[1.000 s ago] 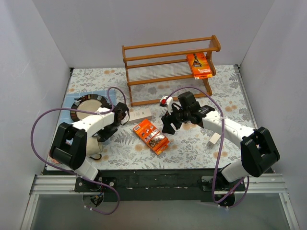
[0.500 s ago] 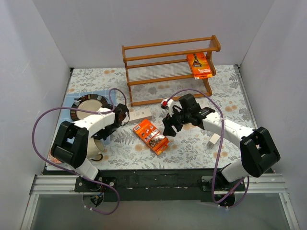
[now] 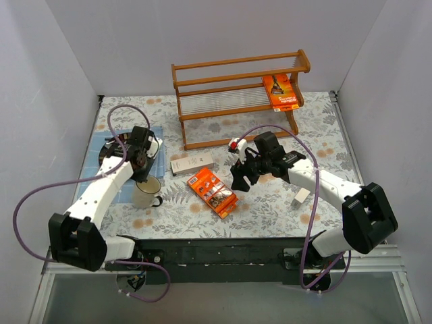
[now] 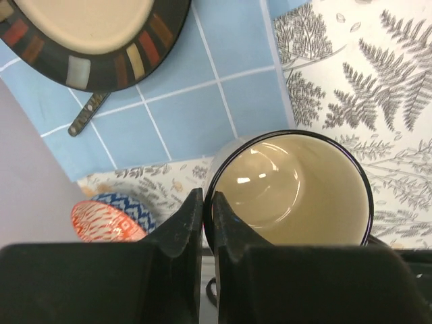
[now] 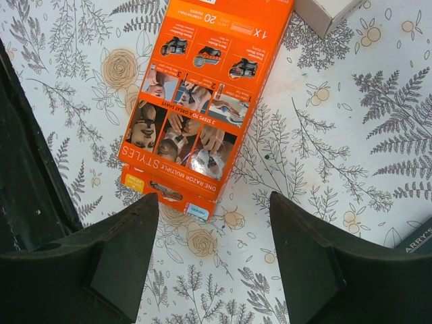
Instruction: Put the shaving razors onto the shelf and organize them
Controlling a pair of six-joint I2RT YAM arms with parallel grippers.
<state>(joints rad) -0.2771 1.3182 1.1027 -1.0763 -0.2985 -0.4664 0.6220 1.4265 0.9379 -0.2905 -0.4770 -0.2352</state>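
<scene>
Lower right gripper [image 5: 212, 199], wide open, squarely onto orange pack [image 5: 202, 94]; pinch across its width. Mind left gripper [image 4: 207, 202], closed on mug [image 4: 290, 189] rim.

- On the left wrist camera the plate [image 4: 145, 57] runs off the top edge, and a dark handle [image 4: 86, 115] disappears beneath it.
- The mug's [image 4: 304, 196] near rim is lost behind the left pincer [image 4: 207, 196], whose fingers sit tight on its wall. They also cover part of a red-and-blue patterned object [image 4: 108, 219].
- On the right wrist camera the orange pack [image 5: 202, 94] is cropped at the top. A white box [image 5: 324, 12] shows one corner, and a dark item lettered "ARRY'S" [image 5: 417, 243] barely enters.
- From above, the print on the second orange pack [image 3: 282, 91], on the shelf [image 3: 236, 67], is too small to read.
</scene>
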